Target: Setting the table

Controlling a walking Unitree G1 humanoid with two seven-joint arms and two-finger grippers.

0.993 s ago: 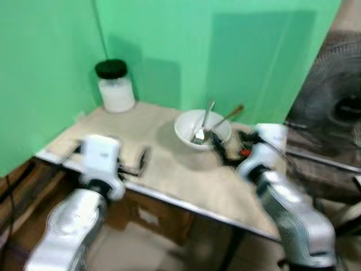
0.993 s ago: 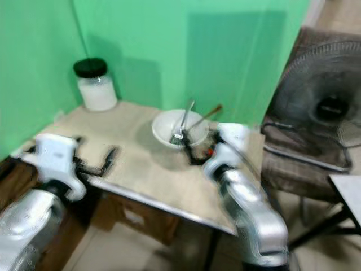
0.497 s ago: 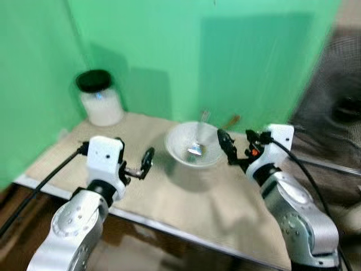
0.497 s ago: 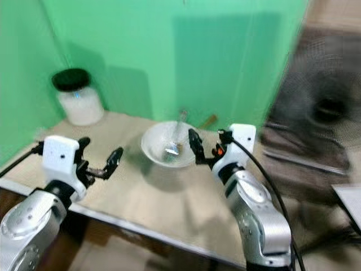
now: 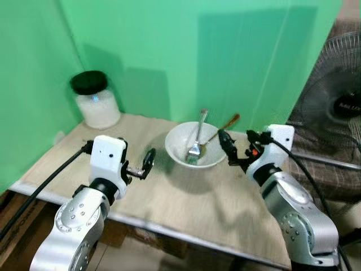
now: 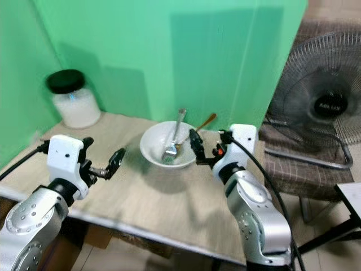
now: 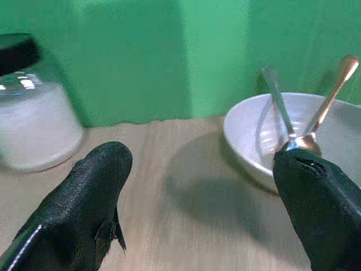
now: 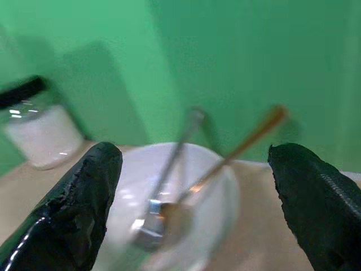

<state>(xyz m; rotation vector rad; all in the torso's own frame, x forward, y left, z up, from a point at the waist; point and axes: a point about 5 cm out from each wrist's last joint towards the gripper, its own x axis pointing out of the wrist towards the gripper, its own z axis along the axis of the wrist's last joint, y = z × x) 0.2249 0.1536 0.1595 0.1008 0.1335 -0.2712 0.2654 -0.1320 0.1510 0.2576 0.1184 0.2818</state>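
I am reaching: my right gripper [image 8: 192,197] spread wide beside the white bowl [image 5: 194,149] mid-counter [image 5: 186,203], left gripper [image 7: 197,186] also released. Next, I judge, lift out the fork [image 5: 198,135].

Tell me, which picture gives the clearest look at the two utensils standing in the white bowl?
The left eye view: the silver fork and the gold-coloured spoon lean in the white bowl, whole and sharp. The right eye view shows much the same. The left wrist view is close, with a finger hiding the utensils' lower ends; the right wrist view is blurred.

bare tabletop [image 5: 186,192] before bowl [image 5: 194,148]
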